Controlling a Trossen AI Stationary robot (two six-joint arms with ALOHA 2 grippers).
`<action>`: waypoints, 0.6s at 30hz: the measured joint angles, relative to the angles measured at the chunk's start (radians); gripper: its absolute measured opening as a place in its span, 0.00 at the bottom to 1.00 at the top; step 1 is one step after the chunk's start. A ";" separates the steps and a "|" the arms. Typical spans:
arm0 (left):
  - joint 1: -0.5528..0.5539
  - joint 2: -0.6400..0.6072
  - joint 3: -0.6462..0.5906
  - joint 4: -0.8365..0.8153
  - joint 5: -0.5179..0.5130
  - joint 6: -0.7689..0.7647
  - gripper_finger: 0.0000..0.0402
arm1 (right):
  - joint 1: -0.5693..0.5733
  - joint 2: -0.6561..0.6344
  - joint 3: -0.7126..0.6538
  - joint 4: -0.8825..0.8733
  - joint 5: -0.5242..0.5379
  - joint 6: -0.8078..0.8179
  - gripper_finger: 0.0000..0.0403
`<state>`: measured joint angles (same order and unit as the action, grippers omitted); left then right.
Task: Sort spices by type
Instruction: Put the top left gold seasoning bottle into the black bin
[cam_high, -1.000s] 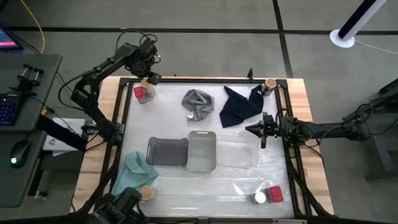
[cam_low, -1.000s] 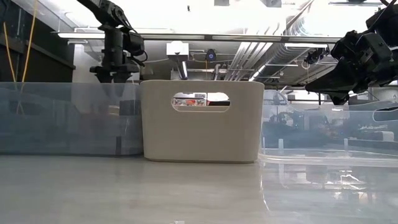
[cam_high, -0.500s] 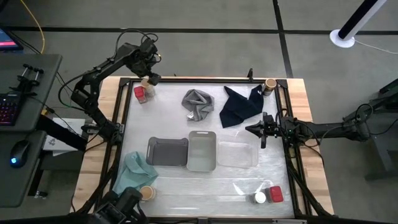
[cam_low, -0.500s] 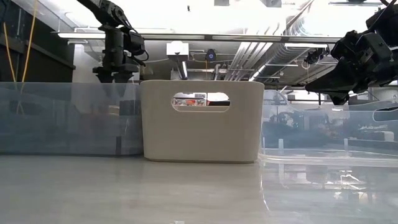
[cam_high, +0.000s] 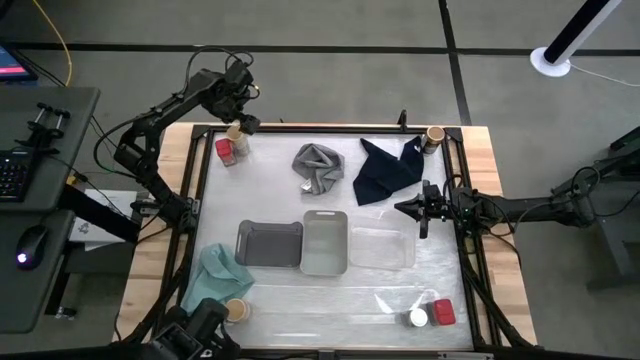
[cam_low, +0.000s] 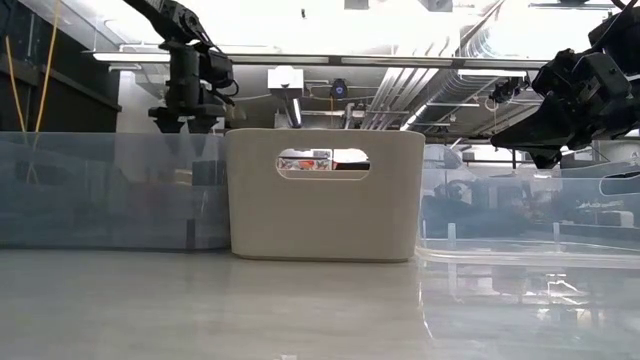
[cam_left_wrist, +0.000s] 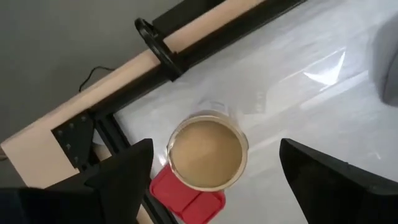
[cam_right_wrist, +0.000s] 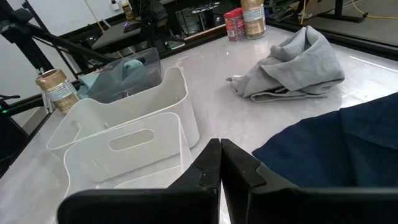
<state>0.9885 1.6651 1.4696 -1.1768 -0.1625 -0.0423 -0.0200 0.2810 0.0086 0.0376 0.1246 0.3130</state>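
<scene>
A round spice jar with a tan-brown top (cam_left_wrist: 207, 154) stands upright on the table's far left corner, right beside a red squarish jar (cam_left_wrist: 186, 193). My left gripper (cam_left_wrist: 214, 165) (cam_high: 240, 124) hangs over it, pointing down and open, one finger on each side of the jar and both clear of it. A second tan-topped jar (cam_high: 434, 135) stands at the far right and a third (cam_high: 236, 309) at the near left. A white-topped jar (cam_high: 418, 318) and a red jar (cam_high: 444, 312) stand at the near right. My right gripper (cam_high: 415, 209) (cam_right_wrist: 220, 155) waits shut at the right edge.
Mid-table stand a dark grey tray (cam_high: 269, 243), a white tray (cam_high: 325, 242) and a clear tray (cam_high: 381, 248) side by side. A grey cloth (cam_high: 317, 166) and a navy cloth (cam_high: 385, 170) lie behind them, and a teal cloth (cam_high: 217, 272) at the near left.
My left gripper has opened a little wider above the tan-topped jar without shifting its place. The jar stays standing beside the red one.
</scene>
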 joint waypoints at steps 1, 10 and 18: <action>0.001 0.008 0.000 -0.007 0.000 -0.006 0.84 | 0.000 0.000 0.000 0.000 0.000 0.000 0.00; 0.026 0.128 -0.001 -0.091 0.000 -0.028 0.84 | 0.000 0.000 0.000 0.000 0.000 0.000 0.00; 0.025 0.133 -0.001 -0.028 0.000 -0.051 0.84 | 0.000 0.000 0.000 0.000 0.000 0.000 0.00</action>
<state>1.0134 1.7981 1.4689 -1.2047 -0.1627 -0.0933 -0.0200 0.2810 0.0086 0.0376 0.1242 0.3130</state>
